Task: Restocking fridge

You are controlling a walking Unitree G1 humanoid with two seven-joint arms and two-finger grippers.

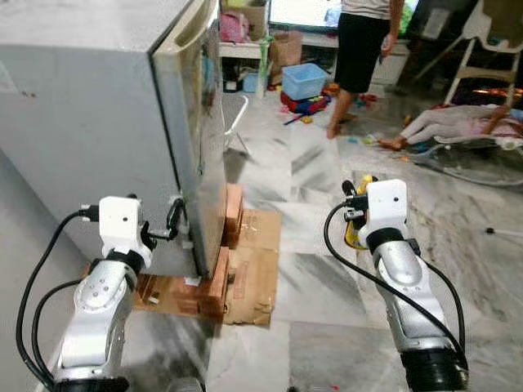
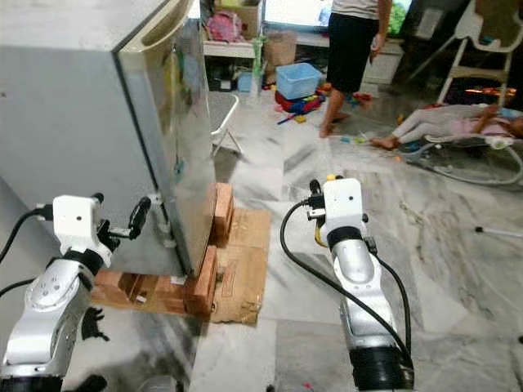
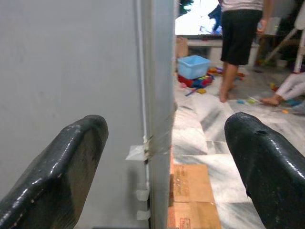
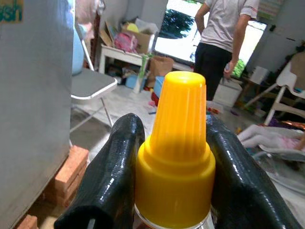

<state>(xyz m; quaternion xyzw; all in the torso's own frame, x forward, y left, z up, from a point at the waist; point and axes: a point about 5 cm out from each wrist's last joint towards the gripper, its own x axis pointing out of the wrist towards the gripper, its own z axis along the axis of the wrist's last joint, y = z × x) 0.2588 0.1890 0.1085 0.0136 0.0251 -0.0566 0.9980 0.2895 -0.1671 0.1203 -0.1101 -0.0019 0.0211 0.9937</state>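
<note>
While the right gripper (image 4: 174,157) clamps a yellow-capped bottle (image 4: 177,143), the left gripper (image 3: 164,157) gapes wide at the grey metal fridge's (image 1: 90,122) door edge.

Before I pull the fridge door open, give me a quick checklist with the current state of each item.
1. Left pincer open around the door edge: ok, one finger on each side.
2. Fingers touching the door: no.
3. Bottle with the yellow cap held in the right pincer: ok, fingers clamp it on both sides.
4. Fridge steady on its bricks: cannot tell.
5. Person away from the door's swing: ok, standing far across the room.
</note>
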